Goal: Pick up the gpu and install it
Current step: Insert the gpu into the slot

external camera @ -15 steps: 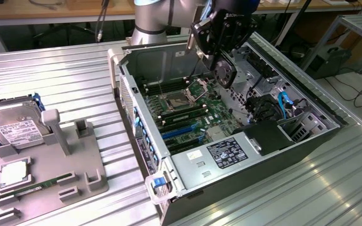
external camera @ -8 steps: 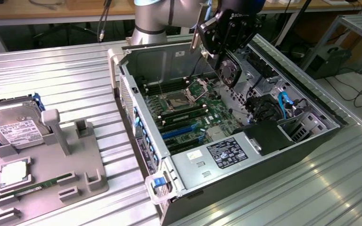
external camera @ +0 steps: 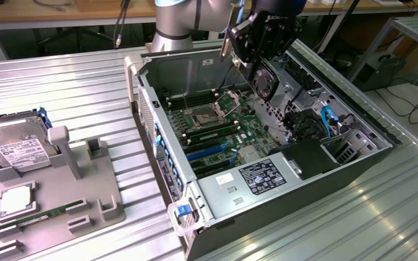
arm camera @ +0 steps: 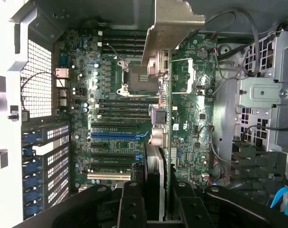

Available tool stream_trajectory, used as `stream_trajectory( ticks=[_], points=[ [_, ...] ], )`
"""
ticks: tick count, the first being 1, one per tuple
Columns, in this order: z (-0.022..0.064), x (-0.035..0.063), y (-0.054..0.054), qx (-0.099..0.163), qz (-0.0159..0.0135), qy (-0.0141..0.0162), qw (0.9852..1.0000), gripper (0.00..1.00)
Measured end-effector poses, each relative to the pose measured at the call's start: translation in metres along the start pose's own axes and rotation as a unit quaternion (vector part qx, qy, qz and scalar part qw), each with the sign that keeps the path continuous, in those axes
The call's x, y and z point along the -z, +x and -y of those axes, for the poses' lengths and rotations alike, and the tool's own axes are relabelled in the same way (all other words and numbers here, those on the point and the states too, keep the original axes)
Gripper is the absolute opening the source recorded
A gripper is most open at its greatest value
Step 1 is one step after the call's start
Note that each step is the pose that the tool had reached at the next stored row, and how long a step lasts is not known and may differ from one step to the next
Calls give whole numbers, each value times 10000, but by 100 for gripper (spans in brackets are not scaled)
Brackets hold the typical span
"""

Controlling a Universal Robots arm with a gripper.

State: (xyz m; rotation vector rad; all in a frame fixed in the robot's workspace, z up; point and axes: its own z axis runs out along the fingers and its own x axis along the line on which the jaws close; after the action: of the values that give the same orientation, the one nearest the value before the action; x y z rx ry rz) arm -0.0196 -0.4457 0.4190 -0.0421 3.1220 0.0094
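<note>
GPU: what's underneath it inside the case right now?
The GPU, clamped in the hand, hangs over the motherboard: CPU socket and blue slot show beside it. The board strip directly behind the card's edge is covered.

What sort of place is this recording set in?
Likely a robotics lab workcell for PC assembly: an open computer case on a ribbed metal table, a grey parts fixture holding a hard drive, workbenches behind.

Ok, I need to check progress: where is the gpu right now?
The gpu hangs on edge in the fingers, above the open computer case at the exterior view's top middle, just over the motherboard.
</note>
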Motion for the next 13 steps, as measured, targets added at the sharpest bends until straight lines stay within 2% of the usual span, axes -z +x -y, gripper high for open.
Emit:
stream_trajectory(
  ticks=[5, 9, 13],
  points=[
    [0, 0, 0, 22, 0, 0, 10000, 28],
    [0, 0, 0, 324, -2, -6, 9995, 28],
    [0, 0, 0, 598, -3, -11, 9982, 28]
  ],
)
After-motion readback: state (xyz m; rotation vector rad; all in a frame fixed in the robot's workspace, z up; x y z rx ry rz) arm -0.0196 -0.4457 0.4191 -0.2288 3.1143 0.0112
